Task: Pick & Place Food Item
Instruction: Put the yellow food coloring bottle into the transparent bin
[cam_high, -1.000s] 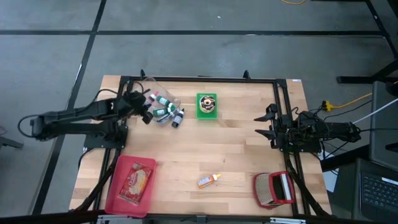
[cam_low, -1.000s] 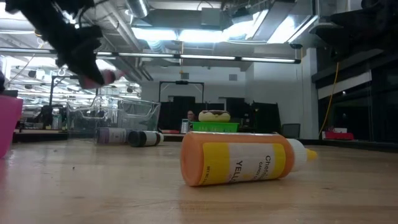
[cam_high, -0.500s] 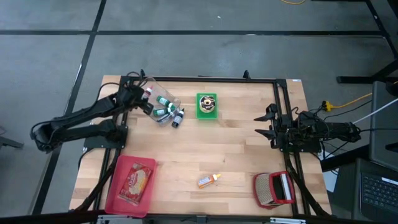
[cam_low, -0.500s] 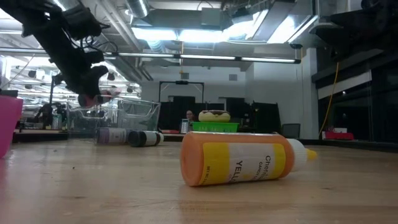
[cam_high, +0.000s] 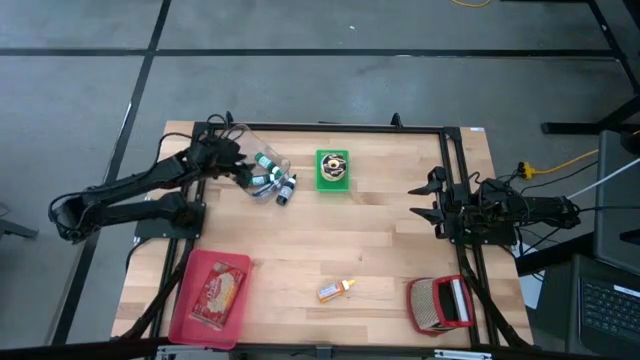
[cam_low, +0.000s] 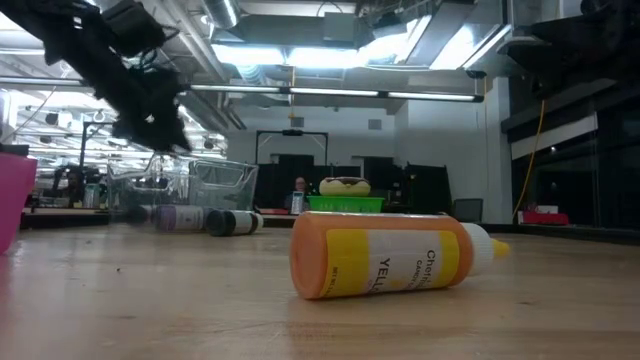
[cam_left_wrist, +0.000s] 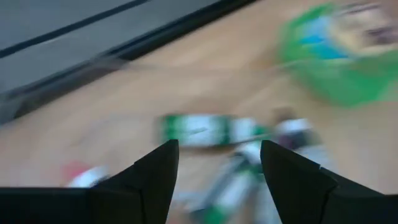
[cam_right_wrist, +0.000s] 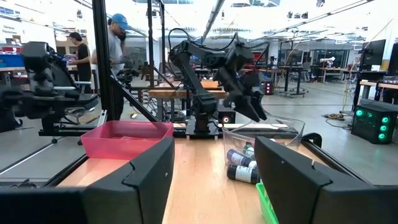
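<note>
My left gripper (cam_high: 238, 166) hangs open over the clear container (cam_high: 262, 152) at the far left, with nothing between its fingers (cam_left_wrist: 214, 186). Several small bottles (cam_high: 272, 178) lie in and in front of that container; a green-labelled one (cam_left_wrist: 205, 129) and a red-and-white end (cam_left_wrist: 84, 177) show just beyond my fingertips. A green tray with a doughnut (cam_high: 333, 169) stands to its right. A packaged food item lies in the pink tray (cam_high: 210, 297) at the near left. My right gripper (cam_high: 425, 200) waits open at the table's right side.
An orange-and-yellow squeeze bottle (cam_high: 337, 290) lies on its side near the front edge, close to the low camera (cam_low: 385, 255). A red-and-white grater-like thing (cam_high: 440, 303) sits at the near right. Bare wood lies across the table's middle. People stand in the room behind (cam_right_wrist: 115, 37).
My left gripper has swung toward the far edge and the clear container, sunk a little and opened. The small pink-ended thing it carried no longer shows between its fingers. My right arm has kept still.
</note>
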